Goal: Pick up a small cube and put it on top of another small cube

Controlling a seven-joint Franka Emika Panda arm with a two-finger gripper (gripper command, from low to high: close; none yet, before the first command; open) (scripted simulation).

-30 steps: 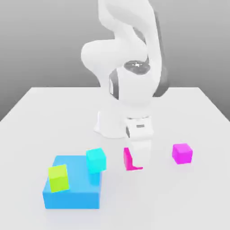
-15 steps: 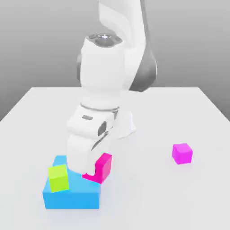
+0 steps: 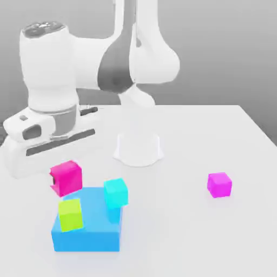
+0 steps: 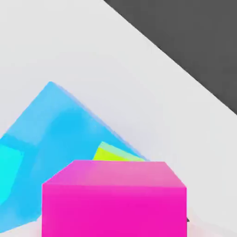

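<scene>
The jaws are clamped on the small glossy hot-pink cube point(image 3: 66, 177), holding it in the air above the white desk point(image 3: 178, 227), just beyond the big flat blue block point(image 3: 89, 232) that carries a lime-green cube point(image 3: 70, 214) and a cyan cube point(image 3: 116, 193).

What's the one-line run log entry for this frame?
gripper: shut on hot-pink cube | cube: lifted, above blue block | not yet stacked
</scene>
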